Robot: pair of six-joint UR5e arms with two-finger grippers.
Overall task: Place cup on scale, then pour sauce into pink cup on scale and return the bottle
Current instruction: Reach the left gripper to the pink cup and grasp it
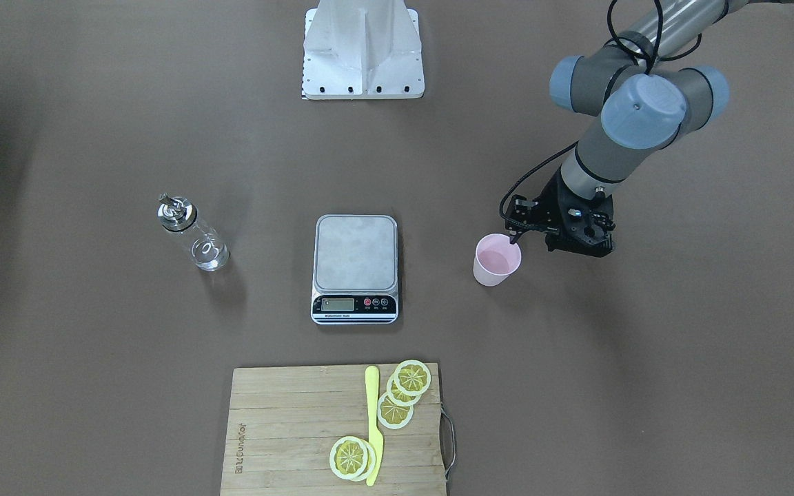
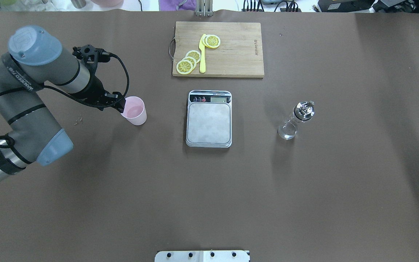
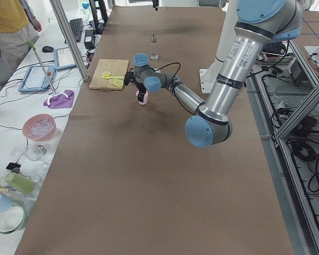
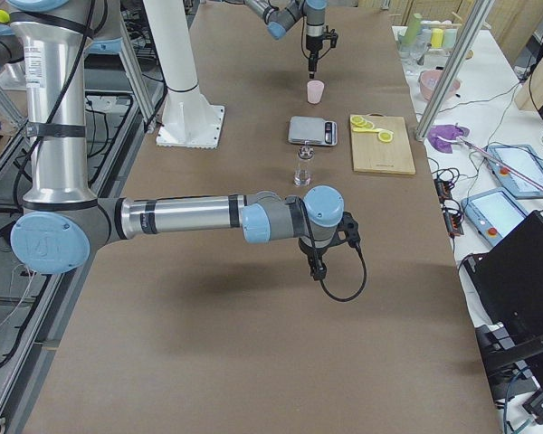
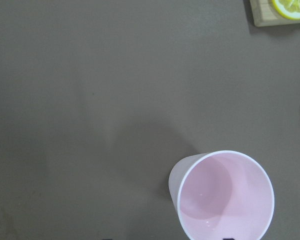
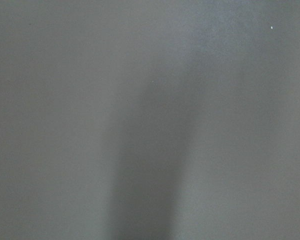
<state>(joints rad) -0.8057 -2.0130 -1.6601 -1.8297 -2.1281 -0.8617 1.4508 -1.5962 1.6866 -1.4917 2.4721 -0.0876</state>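
One arm alone shows in the front-facing view. Your left gripper [image 1: 514,238] hangs at the 2 o'clock edge of the small pale pink tapered cup [image 1: 496,263], which stands upright on the brown table [image 1: 94,344]. You cannot tell here whether the jaws are spread or pinching the rim. The flat silver kitchen scale [image 1: 355,251] with its black display strip sits well apart at the cup's 9 o'clock. The clear glass bottle [image 1: 197,238] with a shiny metal cap stands at the scale's 9 o'clock. The wooden cutting board [image 1: 280,427], carrying yellow lemon slices [image 1: 412,377] and a yellow plastic knife [image 1: 373,413], lies at its 6 o'clock.

From overhead you see the cup at the scale's 9 o'clock, the bottle at 3 and the board at 12. The left gripper meets the cup's rim at 10 o'clock, and the wrist hides the jaws.

From the left end, the near arm reaches out with its gripper right above the cup.

From the right end, your right gripper [image 4: 317,260] points down over the table at the bottle's 6 o'clock, well apart. Its jaws cannot be judged.

The left wrist camera looks into the cup's mouth at 5 o'clock, with a board corner and a lemon slice at 1 o'clock.

The right wrist camera gives you only table and shadow.
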